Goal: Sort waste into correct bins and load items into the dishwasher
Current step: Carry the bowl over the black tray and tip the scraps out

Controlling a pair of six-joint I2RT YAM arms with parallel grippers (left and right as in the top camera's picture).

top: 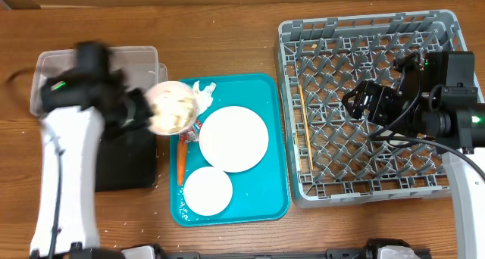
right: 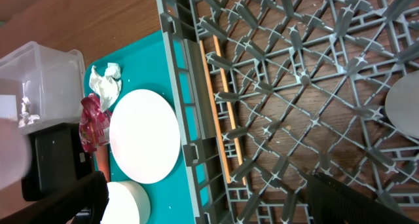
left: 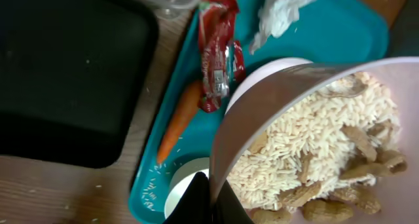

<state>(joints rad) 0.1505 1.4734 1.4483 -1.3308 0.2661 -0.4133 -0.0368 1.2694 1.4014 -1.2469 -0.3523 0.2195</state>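
Your left fingers (left: 196, 201) are clamped on the rim of the bowl (left: 314, 145) of rice and peanuts, held over the teal tray's (top: 265, 191) left edge, just beside the black bin (top: 125, 168). A carrot (left: 180, 119), red wrapper (left: 216, 54) and large plate (top: 233, 138) lie on the tray. Your right fingers (right: 78, 194) stand wide apart, empty, over the dish rack (top: 447, 28); chopsticks (right: 219, 99) lie inside.

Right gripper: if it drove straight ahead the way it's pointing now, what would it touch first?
Probably the dishwasher rack: the open right gripper points at its grid floor beside the left wall, about where the chopsticks lie. Depth is unclear, so the chopsticks might come first.
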